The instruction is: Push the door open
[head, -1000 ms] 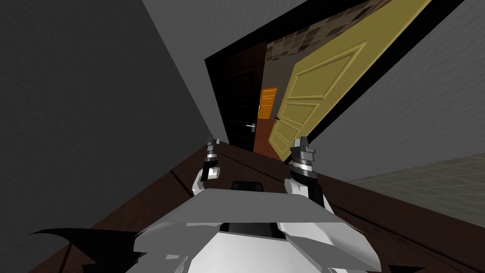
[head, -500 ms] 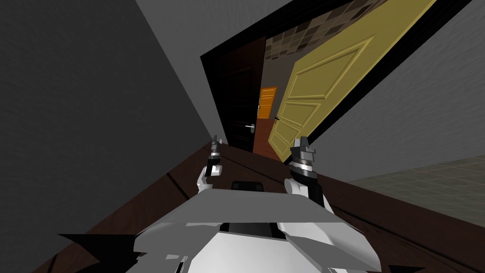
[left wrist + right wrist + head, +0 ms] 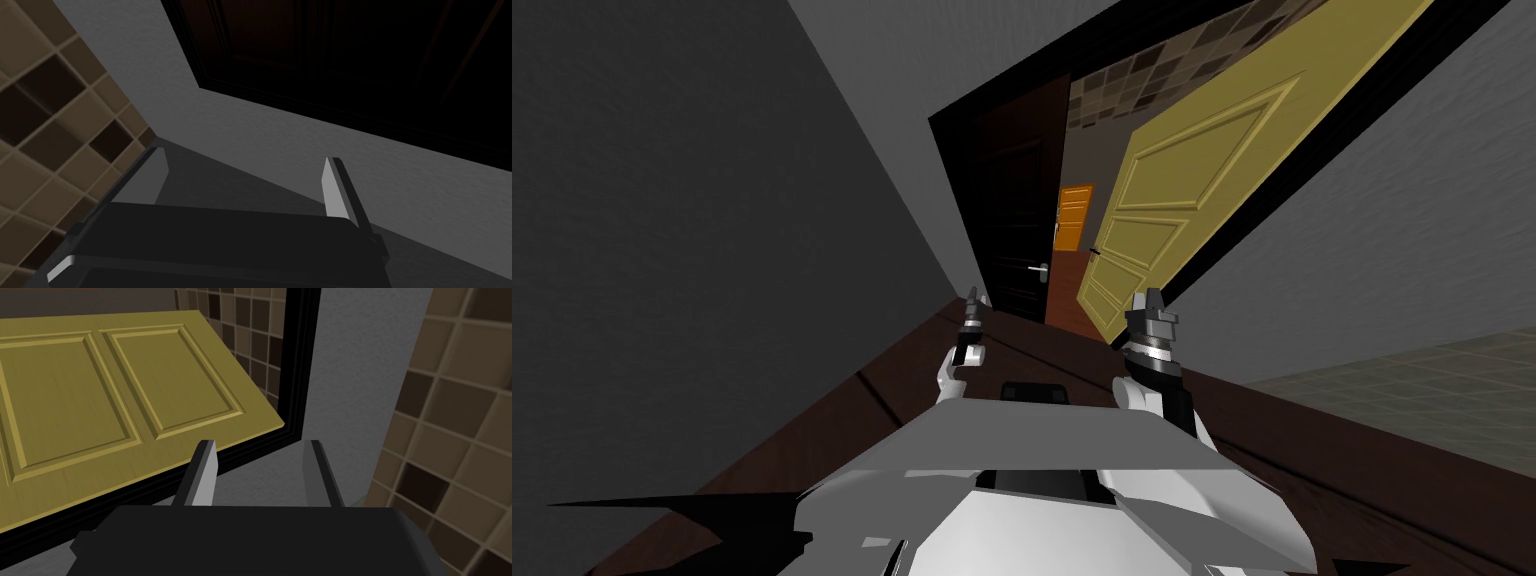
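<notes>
Head view: the yellow door [image 3: 1202, 170] stands half open; my right tool [image 3: 1149, 297], fingers apart, is held still, while my left arm moves to push the dark door.

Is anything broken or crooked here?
Nothing stands out. The yellow door just hangs partly open in its black frame; its slant is the camera's. The left end effector and right end effector are open and empty.
</notes>
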Robot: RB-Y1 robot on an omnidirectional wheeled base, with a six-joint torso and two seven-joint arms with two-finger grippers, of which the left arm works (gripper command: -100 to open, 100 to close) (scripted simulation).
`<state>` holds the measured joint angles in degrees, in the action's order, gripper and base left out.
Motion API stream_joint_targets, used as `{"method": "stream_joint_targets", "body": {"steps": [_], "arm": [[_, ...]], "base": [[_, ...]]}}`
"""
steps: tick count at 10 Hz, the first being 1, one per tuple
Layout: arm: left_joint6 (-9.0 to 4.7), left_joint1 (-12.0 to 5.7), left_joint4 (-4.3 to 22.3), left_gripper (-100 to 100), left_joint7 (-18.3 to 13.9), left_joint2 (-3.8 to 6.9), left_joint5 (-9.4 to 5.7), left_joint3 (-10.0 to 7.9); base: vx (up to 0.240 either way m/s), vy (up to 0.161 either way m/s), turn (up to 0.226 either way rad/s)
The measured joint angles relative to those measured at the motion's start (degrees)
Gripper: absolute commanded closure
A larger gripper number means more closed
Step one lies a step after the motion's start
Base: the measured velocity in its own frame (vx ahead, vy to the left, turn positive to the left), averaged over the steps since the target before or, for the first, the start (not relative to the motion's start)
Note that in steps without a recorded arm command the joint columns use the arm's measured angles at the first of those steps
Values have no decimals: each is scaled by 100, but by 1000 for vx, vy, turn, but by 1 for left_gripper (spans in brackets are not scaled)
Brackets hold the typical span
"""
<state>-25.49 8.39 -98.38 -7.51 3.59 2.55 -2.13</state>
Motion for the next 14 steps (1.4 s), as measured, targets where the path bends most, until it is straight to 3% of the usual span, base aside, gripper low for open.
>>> {"method": "stream_joint_targets", "body": {"steps": [8, 11, 14], "arm": [[-35, -815, 1317, -100, 77, 37, -13, 45], [-80, -1144, 1861, -100, 143, -15, -3, 97], [-76, -1403, 2336, -100, 149, 2, -14, 118]], "base": [[73, -6, -33], [97, -3, -32], [69, -8, -38]]}}
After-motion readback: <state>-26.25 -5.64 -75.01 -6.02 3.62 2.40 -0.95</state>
